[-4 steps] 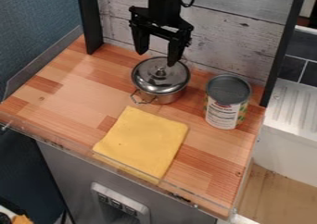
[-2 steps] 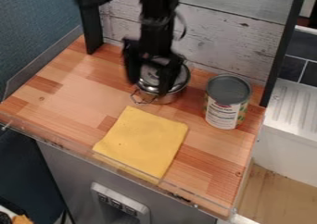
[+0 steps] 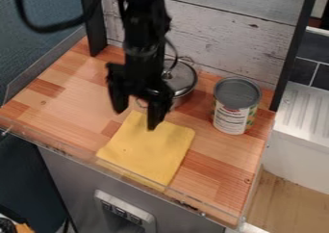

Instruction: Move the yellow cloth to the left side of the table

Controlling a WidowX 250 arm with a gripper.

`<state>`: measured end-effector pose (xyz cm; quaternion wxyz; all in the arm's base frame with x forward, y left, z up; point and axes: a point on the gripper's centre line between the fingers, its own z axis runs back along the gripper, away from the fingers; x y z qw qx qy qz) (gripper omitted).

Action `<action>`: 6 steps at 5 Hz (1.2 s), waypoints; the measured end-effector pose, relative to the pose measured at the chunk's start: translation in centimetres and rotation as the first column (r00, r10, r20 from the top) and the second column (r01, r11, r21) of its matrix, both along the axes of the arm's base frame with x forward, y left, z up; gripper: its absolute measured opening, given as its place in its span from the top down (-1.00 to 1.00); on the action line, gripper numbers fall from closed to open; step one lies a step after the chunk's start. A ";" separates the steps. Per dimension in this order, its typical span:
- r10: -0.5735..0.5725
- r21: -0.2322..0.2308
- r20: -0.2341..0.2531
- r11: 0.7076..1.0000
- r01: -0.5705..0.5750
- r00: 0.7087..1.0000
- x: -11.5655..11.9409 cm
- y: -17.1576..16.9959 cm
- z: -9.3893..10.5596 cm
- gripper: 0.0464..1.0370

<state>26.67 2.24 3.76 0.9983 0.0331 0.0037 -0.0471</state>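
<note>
Okay, pincer: released, its two fingers spread apart with nothing between them; I have it [image 3: 135,119] hanging over the back edge of the cloth.
Yellow cloth: flat on the counter [image 3: 70,95], towards the front and around the middle; the bulk of the cloth [image 3: 147,152] lies forward of my pincer and slightly to the right in the camera view.
Cloth's long axis: nearly square, a little longer from back to front, slanting so its front end sits further left.
Finger line: roughly along the cloth's back edge, one fingertip over the yellow, the other near the back left corner.
Pot: just behind the cloth, partly hidden by the arm; its lid [image 3: 183,78] is on.
Can: upright [image 3: 233,119], right of the cloth and apart from it.
Step in hand: lining up a grasp, I judge; the carry left is still undone.
Next move: a bit forward, then down and close, so both fingers meet fabric.
Risk: closing too far back might catch only the corner, or slide off the thin cloth.
</note>
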 end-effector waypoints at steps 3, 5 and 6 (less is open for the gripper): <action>-0.040 0.002 0.005 0.999 0.040 0.999 -0.6 -1.9 -4.1 -0.92; 0.069 0.067 0.021 0.995 -0.070 0.997 -0.1 3.9 -4.1 -0.93; 0.156 0.088 0.021 0.984 -0.157 0.988 -0.6 9.1 -4.0 -0.93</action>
